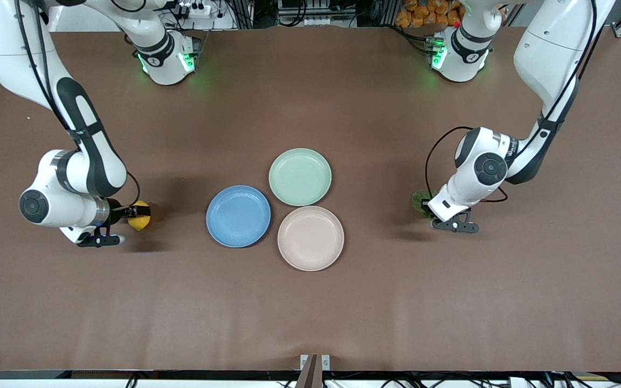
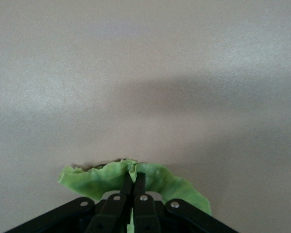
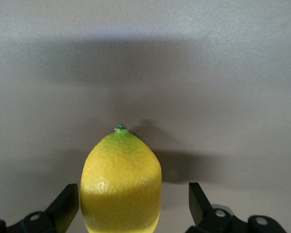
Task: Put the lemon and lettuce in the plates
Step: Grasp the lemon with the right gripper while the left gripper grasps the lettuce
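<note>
Three round plates sit clustered at the middle of the brown table point(image 1: 343, 312): the blue plate point(image 1: 238, 216) toward the right arm's end, the beige-pink plate point(image 1: 310, 237) close to it and nearest the front camera, and a pale green plate point(image 1: 299, 177) farthest from that camera, touching only the beige-pink one. All three hold nothing.

The lemon point(image 1: 139, 215) lies on the table well apart from the plates, toward the right arm's end. The right gripper point(image 3: 133, 206) is down at table level around it, jaws spread wide — in the right wrist view a finger point(image 3: 67, 206) stands on each side of the fruit, with a clear gap on one side at least, so the fruit is framed rather than squeezed. The lemon's green-tipped end points away from the wrist.

The lettuce point(image 1: 421, 202) lies toward the left arm's end of the table, also well apart from the plates, and in the front view only a small dark green edge shows beside the wrist. The left gripper point(image 2: 133, 183) is low over it with fingers pressed together — the left wrist view shows the fingertips point(image 2: 128, 185) pinching the crinkled pale green leaf point(image 2: 101, 177), which fans out to either side. Whether the leaf is off the table is hard to say from here.
</note>
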Controlling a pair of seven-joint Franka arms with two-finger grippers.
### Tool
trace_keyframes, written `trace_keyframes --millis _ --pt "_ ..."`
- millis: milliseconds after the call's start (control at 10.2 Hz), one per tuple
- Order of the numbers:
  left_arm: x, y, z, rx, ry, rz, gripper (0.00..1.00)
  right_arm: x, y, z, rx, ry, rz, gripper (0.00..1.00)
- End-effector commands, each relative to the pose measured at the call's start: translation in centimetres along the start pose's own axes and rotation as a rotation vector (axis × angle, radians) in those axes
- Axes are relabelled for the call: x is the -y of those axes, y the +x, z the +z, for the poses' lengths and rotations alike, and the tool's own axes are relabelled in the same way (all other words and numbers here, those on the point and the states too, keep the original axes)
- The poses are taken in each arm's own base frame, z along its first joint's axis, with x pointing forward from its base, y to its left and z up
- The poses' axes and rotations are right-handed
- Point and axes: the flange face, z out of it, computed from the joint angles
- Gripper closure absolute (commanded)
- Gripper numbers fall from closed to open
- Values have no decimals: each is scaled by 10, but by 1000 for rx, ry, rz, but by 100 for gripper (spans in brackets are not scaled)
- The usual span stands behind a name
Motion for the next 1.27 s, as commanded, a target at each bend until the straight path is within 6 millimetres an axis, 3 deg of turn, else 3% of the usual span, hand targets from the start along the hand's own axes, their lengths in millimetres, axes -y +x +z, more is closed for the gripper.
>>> trace_keyframes --millis 0,98,293,391,489,684,880,1173 --pt "-20 15 -45 -22 46 -31 100 5 2 -1 -6 25 3 0" --pt "-40 20 -67 -16 66 -47 100 9 2 0 -4 35 6 0" --pt "-65 33 -101 -5 97 -106 100 11 2 0 -1 36 1 30" --pt "-68 38 -115 -2 105 -120 100 11 2 0 2 36 -7 45" --pt "-69 43 -130 -11 108 -127 100 11 2 0 6 37 -7 51" --pt "-70 47 -156 -37 102 -135 100 13 4 -14 24 45 -12 74" --pt "-66 52 -186 -85 94 -148 100 19 10 -53 76 64 -21 91" --pt "-65 59 -212 -111 92 -157 100 32 18 -105 99 81 -48 96"
